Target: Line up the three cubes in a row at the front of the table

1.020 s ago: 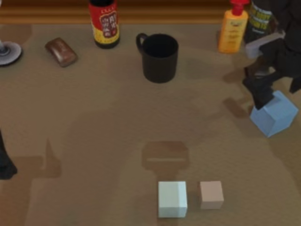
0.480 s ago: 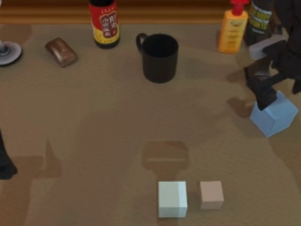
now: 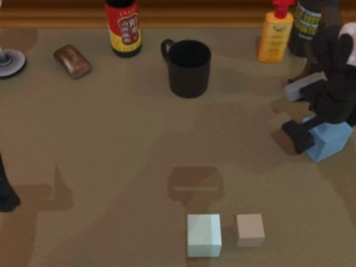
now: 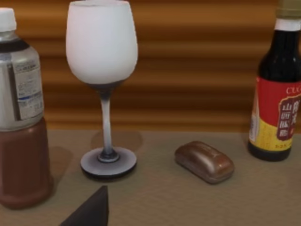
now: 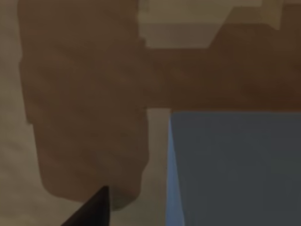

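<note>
The sky-blue cube (image 3: pixel 332 142) sits on the table (image 3: pixel 111 167) at the right, turned at an angle. My right gripper (image 3: pixel 321 135) is open and low over it. One dark finger (image 3: pixel 300 139) stands just left of the cube; the other is hidden behind the arm. In the right wrist view a fingertip (image 5: pixel 94 209) shows with a gap of table between it and the blue cube (image 5: pixel 235 169). The mint-white cube (image 3: pixel 203 235) and the small beige cube (image 3: pixel 250 230) lie side by side at the front. My left gripper (image 3: pixel 5 194) is parked at the left edge, open.
Along the back stand a black mug (image 3: pixel 189 67), a soy sauce bottle (image 3: pixel 123 28), a brown lump (image 3: pixel 72 60), a wine glass base (image 3: pixel 8 61), a yellow pump bottle (image 3: pixel 275 33) and a dark bottle (image 3: pixel 308 22). The left wrist view shows the wine glass (image 4: pixel 102 47) and a brown-filled bottle (image 4: pixel 21 117).
My right gripper has come down and slightly forward around the blue cube, its finger now beside the cube's left face. The cubes and the left arm have not moved.
</note>
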You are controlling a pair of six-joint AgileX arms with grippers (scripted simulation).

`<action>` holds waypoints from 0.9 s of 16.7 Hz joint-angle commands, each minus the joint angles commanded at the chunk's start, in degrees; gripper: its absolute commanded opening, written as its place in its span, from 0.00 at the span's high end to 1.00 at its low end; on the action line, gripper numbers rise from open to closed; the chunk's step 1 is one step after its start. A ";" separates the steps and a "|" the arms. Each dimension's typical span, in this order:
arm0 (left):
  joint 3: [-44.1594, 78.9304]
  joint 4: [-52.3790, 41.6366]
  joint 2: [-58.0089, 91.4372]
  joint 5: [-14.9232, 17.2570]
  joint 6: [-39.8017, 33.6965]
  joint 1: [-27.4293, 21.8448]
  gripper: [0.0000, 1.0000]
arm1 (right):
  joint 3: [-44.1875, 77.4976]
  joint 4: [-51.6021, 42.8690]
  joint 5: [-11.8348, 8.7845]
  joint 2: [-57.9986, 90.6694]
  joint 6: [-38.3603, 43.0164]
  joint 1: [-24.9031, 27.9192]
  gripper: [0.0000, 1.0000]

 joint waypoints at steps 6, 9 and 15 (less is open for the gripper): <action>0.00 0.00 0.00 0.00 0.00 0.00 0.00 | -0.01 0.01 0.00 0.00 0.00 0.00 0.23; 0.00 0.00 0.00 0.00 0.00 0.00 0.00 | -0.01 0.01 0.00 0.00 0.00 0.00 0.45; 0.00 0.00 0.00 0.00 0.00 0.00 0.00 | -0.01 0.01 0.00 0.00 0.00 0.00 0.90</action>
